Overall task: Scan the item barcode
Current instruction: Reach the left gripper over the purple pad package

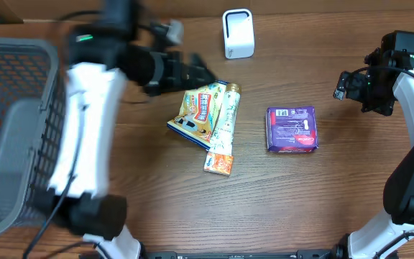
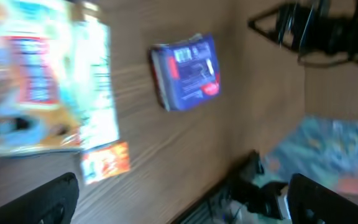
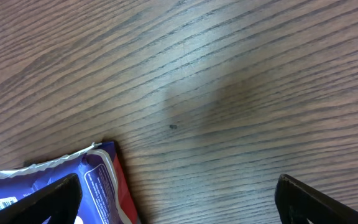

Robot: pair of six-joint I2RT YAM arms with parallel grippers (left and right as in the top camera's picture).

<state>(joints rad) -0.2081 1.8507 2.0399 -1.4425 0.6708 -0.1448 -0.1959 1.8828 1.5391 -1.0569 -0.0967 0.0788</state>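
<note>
- Overhead view: my left gripper (image 1: 205,74) hangs over the table (image 1: 142,194) toward its far edge, just beyond the far end of the snack bag (image 1: 197,109), with the jaws spread wide and nothing between them.
- My right gripper (image 1: 345,85) is near the right edge, also wide apart and empty, well apart from the purple packet (image 1: 291,129).
- The purple packet lies flat right of the table's middle, with a white barcode label showing on its top face.
- The snack bag lies near the middle, and a pale tube box (image 1: 226,114) lies along its right side, touching it.
- A small orange packet (image 1: 219,164) sits at the near end of the tube box.
- A white scanner (image 1: 238,33) stands at the far edge.
- A grey mesh basket (image 1: 20,65) sits at the left edge.
- Left wrist view is blurred, but shows both fingertips (image 2: 55,193) far apart.
- Right wrist view shows bare wood between my spread fingers (image 3: 48,199), with a corner of the purple packet beside the left one.
</note>
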